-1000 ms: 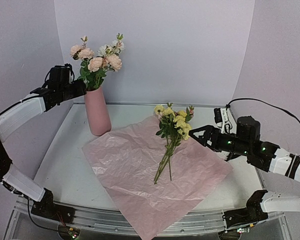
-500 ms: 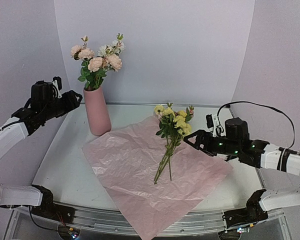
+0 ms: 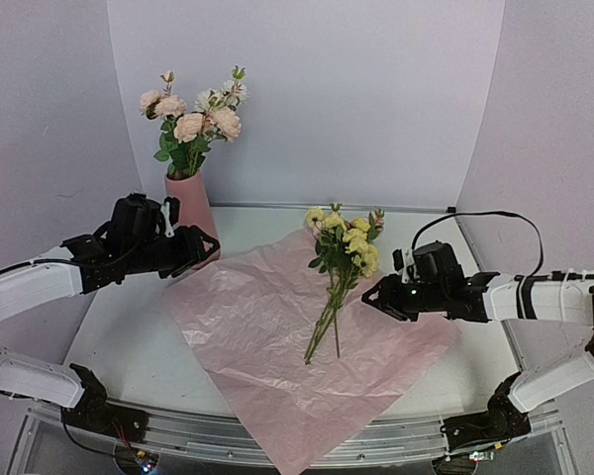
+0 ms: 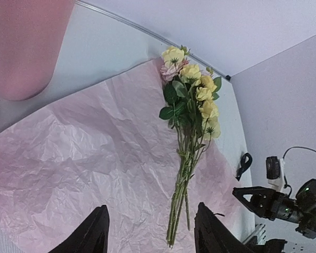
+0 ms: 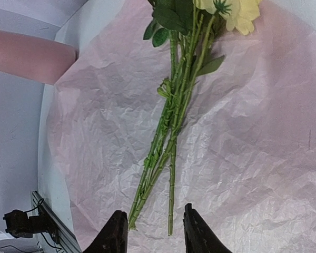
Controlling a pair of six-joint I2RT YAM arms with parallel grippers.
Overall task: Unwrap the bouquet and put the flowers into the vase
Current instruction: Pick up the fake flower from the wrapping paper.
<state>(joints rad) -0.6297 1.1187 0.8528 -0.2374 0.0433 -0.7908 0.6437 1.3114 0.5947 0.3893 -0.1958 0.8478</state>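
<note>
Flowers (image 3: 342, 259) lie stems near, blooms far | right hand (image 3: 371, 294) just right of stems, nearer, half-open, empty | left hand (image 3: 208, 244) by vase (image 3: 190, 190), wide, empty

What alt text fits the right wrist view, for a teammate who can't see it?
A loose bunch of yellow flowers on long green stems lies diagonally on the flattened, crinkled pink paper. The right gripper shows at the bottom edge, jaws apart and empty, near the cut stem ends. Part of the pink vase shows at upper left.
</note>
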